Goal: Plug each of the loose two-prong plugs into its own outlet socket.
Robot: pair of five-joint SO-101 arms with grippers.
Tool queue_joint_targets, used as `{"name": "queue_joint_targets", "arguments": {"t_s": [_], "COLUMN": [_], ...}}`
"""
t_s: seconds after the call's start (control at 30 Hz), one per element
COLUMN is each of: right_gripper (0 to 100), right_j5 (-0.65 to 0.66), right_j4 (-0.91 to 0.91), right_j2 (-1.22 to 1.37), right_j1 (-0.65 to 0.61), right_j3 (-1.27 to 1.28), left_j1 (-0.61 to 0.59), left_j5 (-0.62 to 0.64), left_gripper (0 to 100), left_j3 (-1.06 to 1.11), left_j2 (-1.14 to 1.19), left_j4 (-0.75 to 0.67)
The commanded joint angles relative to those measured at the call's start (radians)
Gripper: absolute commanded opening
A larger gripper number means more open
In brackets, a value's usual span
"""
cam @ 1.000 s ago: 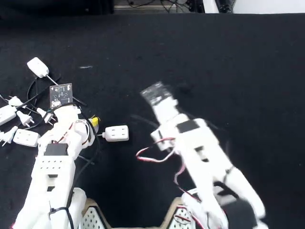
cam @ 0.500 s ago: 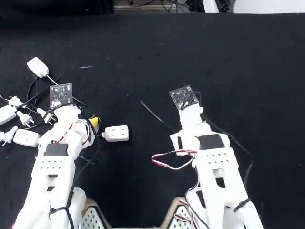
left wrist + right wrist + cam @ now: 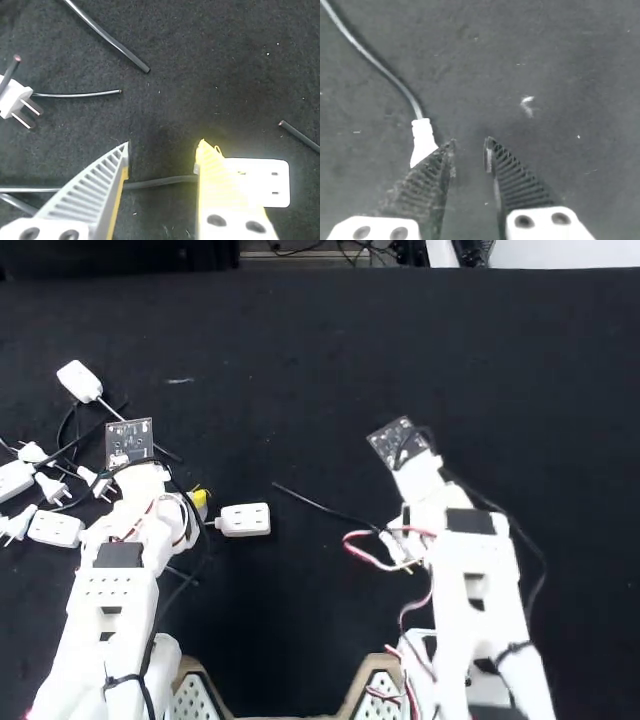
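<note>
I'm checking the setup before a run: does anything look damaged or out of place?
Yes: several black cords end in cut stubs, connected to nothing. Loose plugs and sockets lie in a tangled heap at the table's left edge, with one outlet socket apart from it.

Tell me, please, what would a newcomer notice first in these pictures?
First come the white left arm and right arm on the black table. The left gripper is open over a black cord, beside a white outlet socket, with a tangle of white plugs and sockets at the table's left edge. The right gripper is open beside a white cord end.
</note>
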Motion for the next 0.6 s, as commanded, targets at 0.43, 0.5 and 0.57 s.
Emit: {"name": "queue_joint_targets", "arguments": {"t_s": [0.43,0.5,0.57], "right_gripper": [8.7,8.8,8.8], "right_j5": [0.206,0.147,0.103], "right_j4": [0.072,0.106,0.118], "right_j2": [0.206,0.157,0.093], "right_j1": [-0.147,-0.210,-0.267], "right_j3": [-0.054,-0.056,-0.053], "left_j1": [-0.010,-0.010,-0.010], "left_j5": [0.000,0.000,0.000], "left_gripper": [22,22,22], "left_j3": [-0.013,-0.013,-0.013], "left_j2": [-0.020,-0.020,-0.020], "left_j4": [-0.015,-0.015,-0.015]}}
